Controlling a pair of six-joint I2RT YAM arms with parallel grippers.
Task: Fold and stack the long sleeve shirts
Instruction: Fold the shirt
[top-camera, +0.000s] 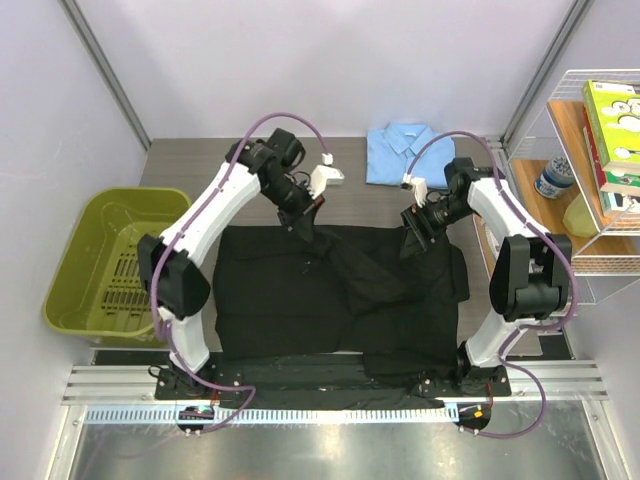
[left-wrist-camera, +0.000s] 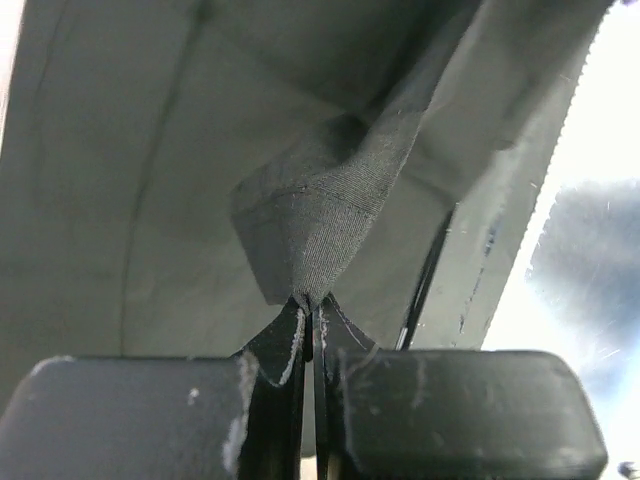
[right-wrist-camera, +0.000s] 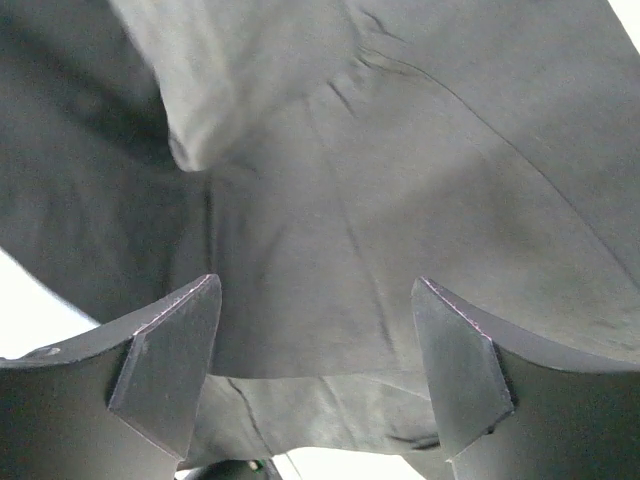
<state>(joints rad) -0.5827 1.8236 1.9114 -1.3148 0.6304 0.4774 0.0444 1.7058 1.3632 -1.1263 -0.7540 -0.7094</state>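
The black long sleeve shirt (top-camera: 290, 300) lies spread over the middle of the table, with folds bunched toward its right half. My left gripper (top-camera: 304, 222) is at the shirt's far edge, shut on a pinch of the black cloth (left-wrist-camera: 320, 210), which rises in a peak from the fingertips (left-wrist-camera: 312, 303). My right gripper (top-camera: 416, 240) hangs over the shirt's far right part, its jaws wide apart and nothing between them; black fabric (right-wrist-camera: 400, 180) fills the view beneath. The light blue shirt (top-camera: 402, 153) lies folded at the back of the table.
A green bin (top-camera: 115, 265) stands off the table's left side. On the right is a wire shelf (top-camera: 590, 240) with boxes and a bottle. The shirt's near edge hangs over the rail (top-camera: 300, 385) by the arm bases.
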